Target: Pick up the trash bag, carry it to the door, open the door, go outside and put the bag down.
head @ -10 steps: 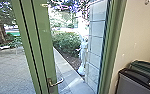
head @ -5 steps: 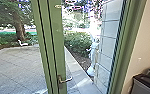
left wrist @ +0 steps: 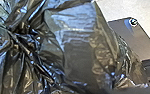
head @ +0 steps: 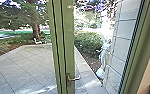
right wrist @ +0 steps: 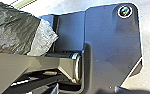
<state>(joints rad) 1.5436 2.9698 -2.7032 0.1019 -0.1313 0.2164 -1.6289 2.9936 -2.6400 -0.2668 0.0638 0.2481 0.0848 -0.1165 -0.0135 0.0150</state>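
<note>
A pale statue stands beside the hedge, beyond the door. The trash bag is close in front of the left wrist, cut off at the sides and hiding part of the robot's dark plate. It's black, shiny, bunched in tight creases, smoother in the middle. From here I can't tell how either pincer stands.

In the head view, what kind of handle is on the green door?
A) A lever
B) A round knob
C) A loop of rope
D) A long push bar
A: the handle is a short lever that sticks out sideways from the green door.
</note>
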